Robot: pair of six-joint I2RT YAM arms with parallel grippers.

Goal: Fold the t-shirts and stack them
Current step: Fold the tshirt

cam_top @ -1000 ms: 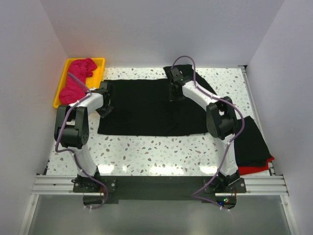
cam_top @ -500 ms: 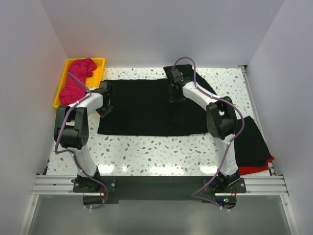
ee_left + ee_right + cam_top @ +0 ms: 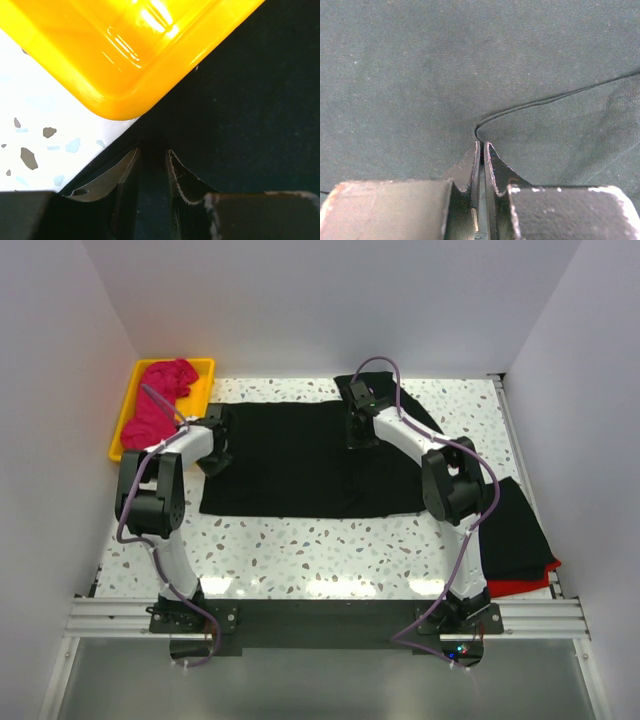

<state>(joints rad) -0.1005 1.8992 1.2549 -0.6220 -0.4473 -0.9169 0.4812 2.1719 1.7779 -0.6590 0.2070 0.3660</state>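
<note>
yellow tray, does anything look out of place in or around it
The pink shirt lies crumpled in the yellow tray, not folded or stacked. A corner of the spread black shirt reaches right up to the tray's corner. Nothing looks damaged.

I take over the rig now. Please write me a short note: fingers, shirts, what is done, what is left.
Left gripper: fingers partly open at the left edge of the large black t-shirt, beside the yellow tray.
Right gripper: shut, pinching that shirt's far part.
Pink t-shirt: crumpled in the tray.
Done: black and red shirts piled at the right edge, seemingly folded.
Left: fold the black and pink ones, stack them.
</note>
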